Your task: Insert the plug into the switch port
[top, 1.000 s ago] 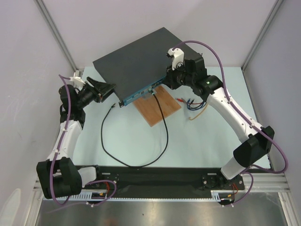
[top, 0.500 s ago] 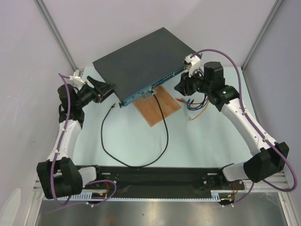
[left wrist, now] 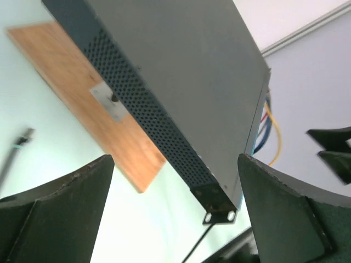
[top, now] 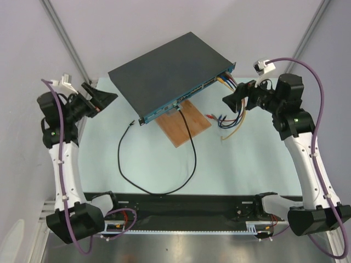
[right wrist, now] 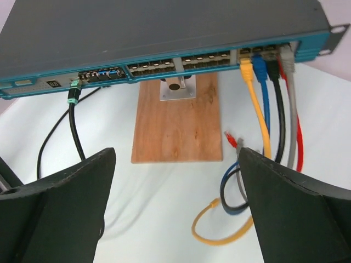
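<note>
The switch, a flat black box with a teal front face, lies at an angle at the back of the table. A black cable's plug with a green boot sits in a port on the left part of that face, and it also shows from above as the plug. My left gripper is open, off the switch's left corner, holding nothing. My right gripper is open too, to the right of the front face and empty. In the wrist views the left gripper and right gripper stand wide.
A brown wooden board lies under the switch's front edge. Yellow, blue, black, grey and red cables hang from the right-hand ports and curl on the table. The black cable loops forward to a loose end.
Both grippers have drawn away from the switch, the left one leftward and the right one to the right, and both have opened wide. The plug has stayed in its port.
</note>
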You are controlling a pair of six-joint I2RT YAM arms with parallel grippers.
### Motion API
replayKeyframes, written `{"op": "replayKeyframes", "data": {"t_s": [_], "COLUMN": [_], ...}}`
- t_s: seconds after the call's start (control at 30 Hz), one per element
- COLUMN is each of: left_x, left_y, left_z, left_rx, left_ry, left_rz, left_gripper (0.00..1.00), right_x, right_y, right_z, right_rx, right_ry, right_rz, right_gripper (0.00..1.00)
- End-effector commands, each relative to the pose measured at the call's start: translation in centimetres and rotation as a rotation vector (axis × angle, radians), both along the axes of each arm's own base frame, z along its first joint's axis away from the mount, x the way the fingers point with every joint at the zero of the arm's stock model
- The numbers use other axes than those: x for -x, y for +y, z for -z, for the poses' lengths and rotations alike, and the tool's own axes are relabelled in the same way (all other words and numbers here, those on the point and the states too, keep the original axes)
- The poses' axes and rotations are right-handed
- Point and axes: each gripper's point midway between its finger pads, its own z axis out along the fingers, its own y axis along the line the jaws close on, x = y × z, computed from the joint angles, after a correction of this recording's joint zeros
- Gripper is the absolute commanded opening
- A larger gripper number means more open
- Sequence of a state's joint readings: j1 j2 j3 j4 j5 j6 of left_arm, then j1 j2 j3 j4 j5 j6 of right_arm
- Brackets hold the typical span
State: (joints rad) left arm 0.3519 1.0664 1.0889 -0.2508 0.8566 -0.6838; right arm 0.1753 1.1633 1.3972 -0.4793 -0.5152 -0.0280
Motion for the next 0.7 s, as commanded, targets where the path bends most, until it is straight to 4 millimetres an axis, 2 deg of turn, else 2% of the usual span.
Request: {"op": "replayKeyframes", "data": {"t_s": [0.0, 0.03, 0.1, 0.17, 0.23, 0.27, 0.37, 0.5, 0.67], "left_x": [3.0, 3.4, 4.7, 6.4, 7.9, 9.3, 10.8, 11.0, 11.2], "left_y": [0.9, 1.2, 1.7, 2.1, 2.0, 1.4, 0.5, 1.4, 1.6], "left_z": [0.5, -0.8, -0.5, -1.3, -0.9, -1.1, 0.7, 2.4, 2.4], "left_rx": [-0.223, -0.328, -0.418, -0.550, -0.661, -0.694, -0.753, -0.794, -0.814], "left_ry": [0.085, 0.028, 0.041, -0.038, -0.097, -0.131, -0.136, -0.062, -0.063], "left_rz": [0.005, 0.017, -0.001, -0.016, 0.013, 0.033, 0.117, 0.095, 0.091], "left_gripper": [1.00, 1.00, 1.00, 1.00, 1.00, 1.00, 1.00, 1.00, 1.00], "right_x": [1.9, 2.5, 2.8, 3.5, 4.3, 5.0, 6.0, 6.5, 6.6], "right_y": [-0.6, -0.9, -1.6, -2.0, -2.0, -1.9, -1.8, -1.9, -2.0], "right_z": [-0.9, -0.8, -0.5, 0.3, 2.1, 2.5, 4.5, 5.0, 4.4], "right_rx": [-0.048, -0.052, -0.066, -0.080, -0.093, -0.107, -0.124, -0.129, -0.128], "right_ry": [0.028, 0.028, 0.045, 0.073, 0.133, 0.149, 0.187, 0.190, 0.170], "right_rz": [0.009, 0.018, 0.048, 0.059, 0.054, 0.050, 0.050, 0.053, 0.050], "right_gripper": [1.00, 1.00, 1.00, 1.00, 1.00, 1.00, 1.00, 1.00, 1.00]}}
